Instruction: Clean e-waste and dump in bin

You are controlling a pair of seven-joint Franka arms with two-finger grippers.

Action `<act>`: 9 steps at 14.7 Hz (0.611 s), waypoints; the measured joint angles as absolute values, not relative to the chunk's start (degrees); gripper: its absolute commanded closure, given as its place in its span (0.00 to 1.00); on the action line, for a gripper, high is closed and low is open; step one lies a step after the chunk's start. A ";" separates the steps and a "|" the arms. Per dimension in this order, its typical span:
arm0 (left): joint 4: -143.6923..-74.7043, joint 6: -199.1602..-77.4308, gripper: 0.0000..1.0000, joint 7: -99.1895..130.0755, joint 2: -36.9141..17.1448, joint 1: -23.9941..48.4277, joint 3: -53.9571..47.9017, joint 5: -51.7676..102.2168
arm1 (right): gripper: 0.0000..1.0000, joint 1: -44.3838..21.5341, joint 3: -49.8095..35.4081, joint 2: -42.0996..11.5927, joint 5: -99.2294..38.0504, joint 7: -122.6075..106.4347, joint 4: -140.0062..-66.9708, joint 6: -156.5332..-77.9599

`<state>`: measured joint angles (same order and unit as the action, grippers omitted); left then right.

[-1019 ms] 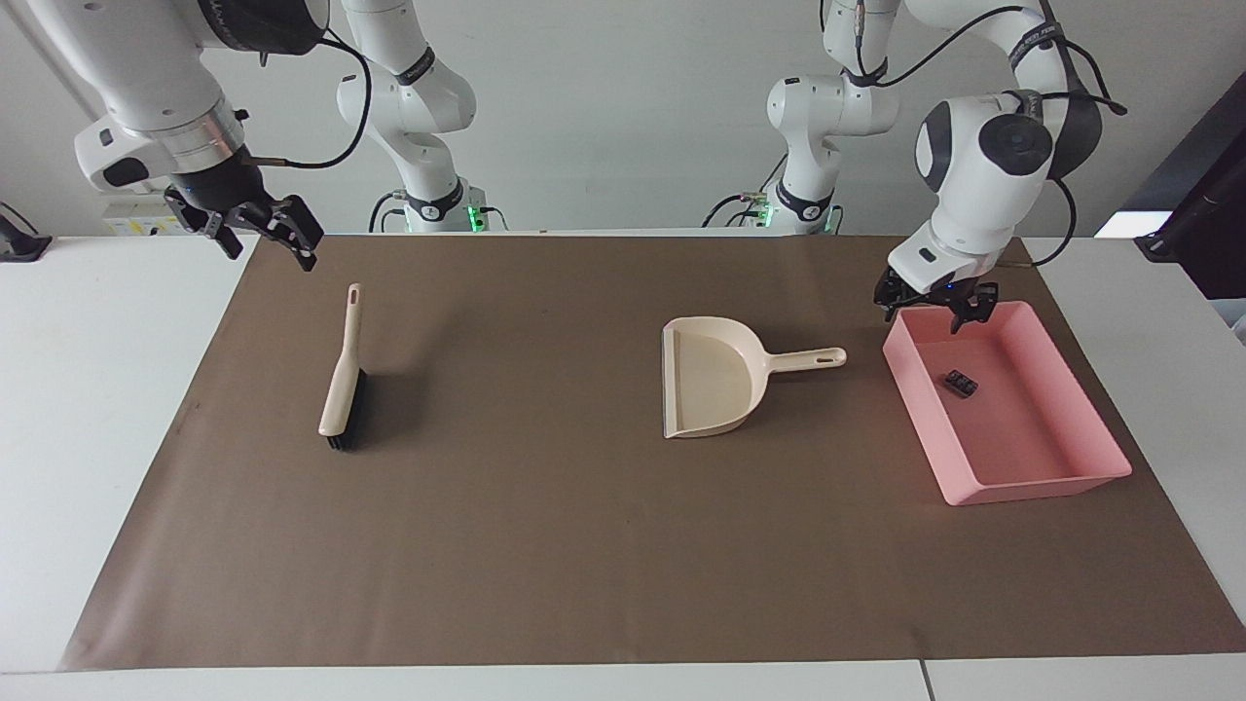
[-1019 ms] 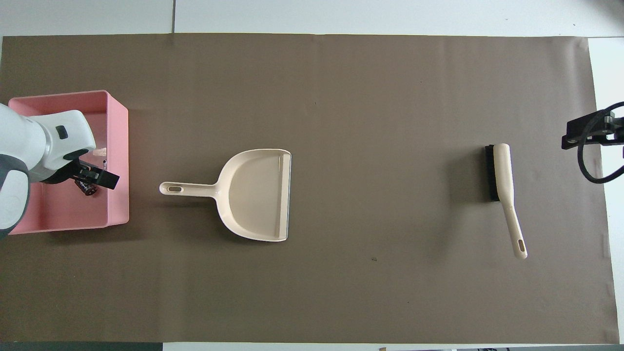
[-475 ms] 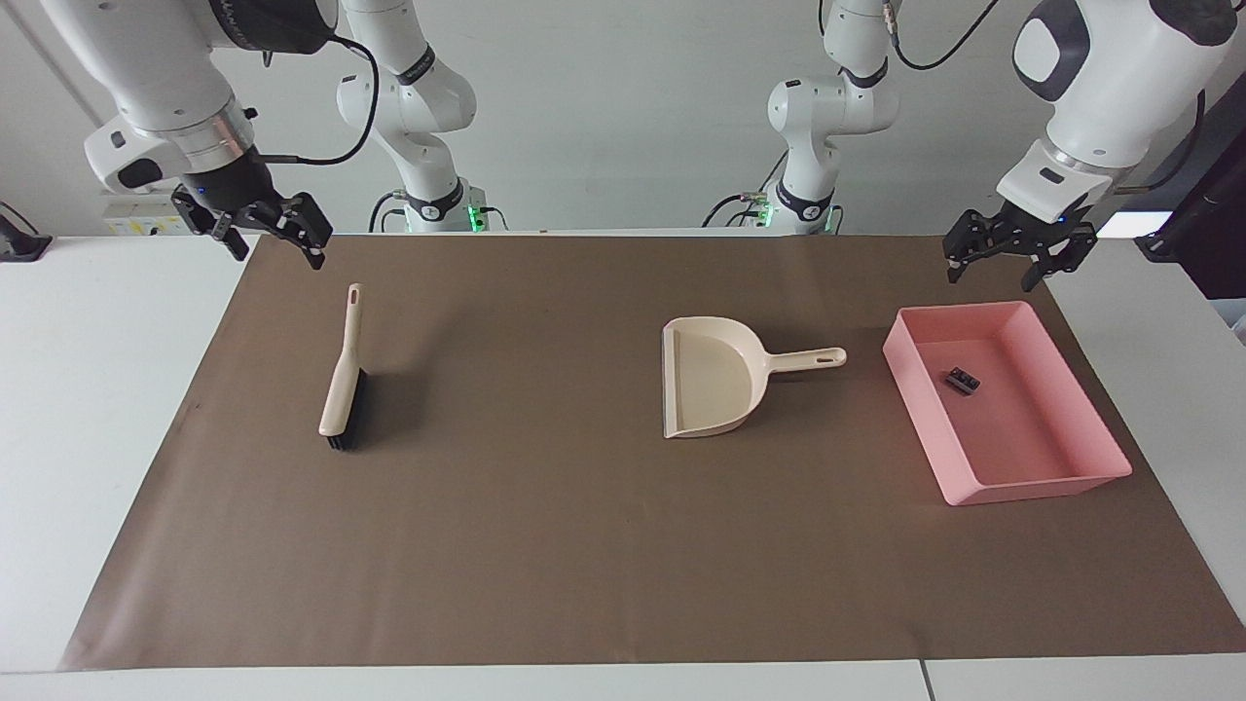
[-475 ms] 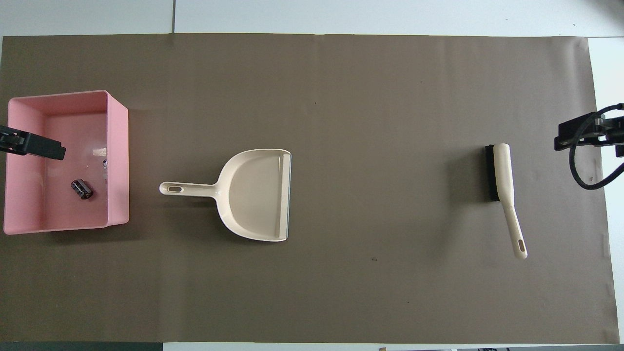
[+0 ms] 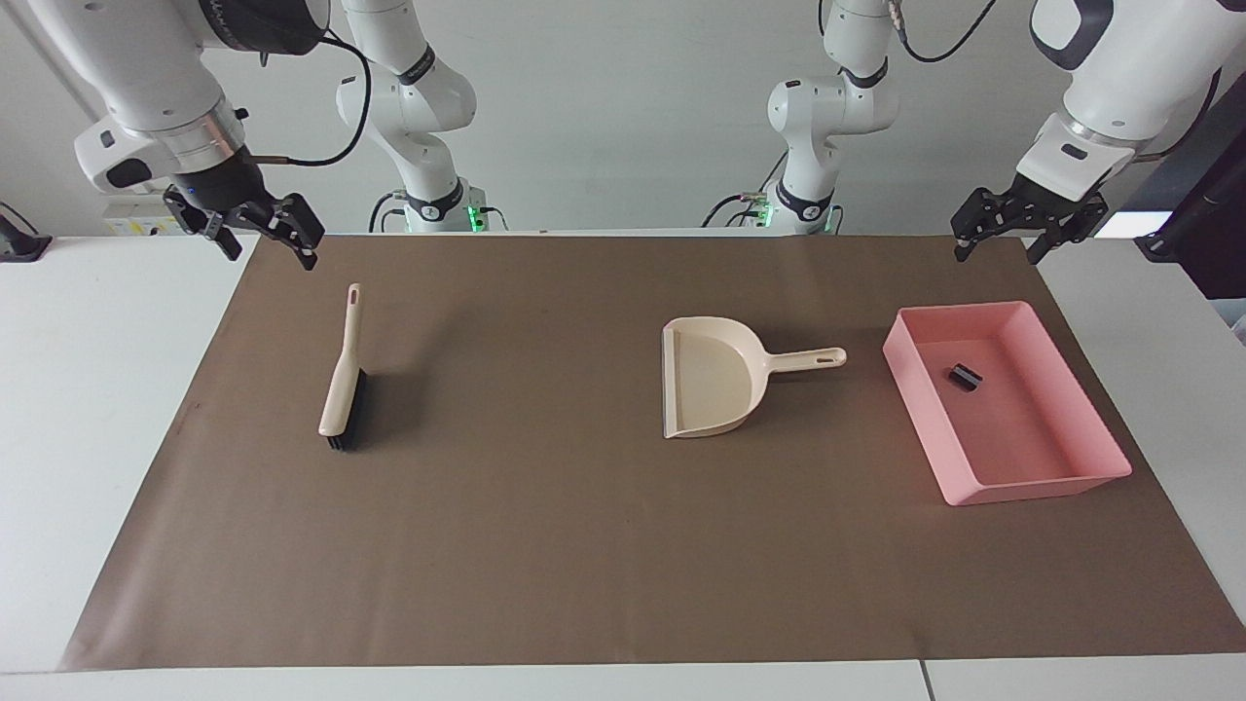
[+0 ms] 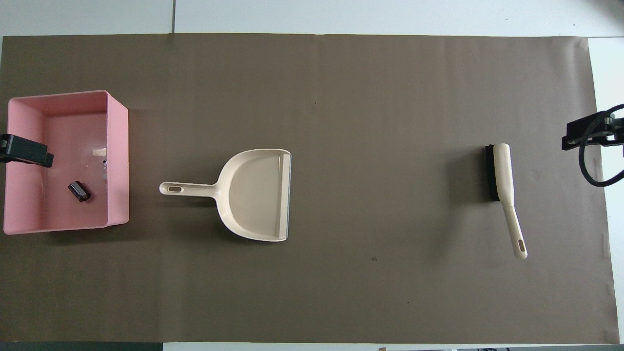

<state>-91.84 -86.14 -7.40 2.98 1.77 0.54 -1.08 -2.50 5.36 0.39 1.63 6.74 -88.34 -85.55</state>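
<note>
The pink bin [image 5: 1032, 484] stands on the brown mat at the left arm's end of the table; it also shows in the overhead view [image 6: 118, 161]. A small black chip [image 5: 965, 377] lies inside it [image 6: 79, 190], with a tiny pale bit [image 6: 104, 164] beside the bin's inner wall. My left gripper [image 5: 1003, 237] is open and empty, up in the air over the bin's outer edge [image 6: 19, 150]. My right gripper [image 5: 263, 234] is open and empty, raised over the mat's edge at the right arm's end [image 6: 587, 134], where that arm waits.
A beige dustpan [image 5: 709, 387] [image 6: 258, 195] lies empty on the mat beside the bin, its handle pointing at the bin. A beige brush with black bristles [image 5: 341, 387] lies toward the right arm's end [image 6: 502, 178]. The brown mat [image 5: 545, 526] covers most of the table.
My left gripper has risen from the bin's rim and swung out toward the left arm's end. The black chip has shifted a little inside the bin. The right gripper has barely moved.
</note>
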 measured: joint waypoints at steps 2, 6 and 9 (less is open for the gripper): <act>-93.80 -86.13 0.02 -7.34 4.57 1.03 0.56 -1.06 | 0.00 -2.07 5.02 0.39 1.63 6.74 -88.35 -85.55; -93.64 -86.16 0.02 -7.34 4.93 0.27 0.56 -0.83 | 0.00 -2.01 4.03 0.39 1.61 6.74 -88.37 -85.51; -93.61 -86.16 0.02 -7.34 4.93 0.27 0.54 -0.77 | 0.00 -1.99 4.00 0.39 1.61 6.74 -88.38 -85.37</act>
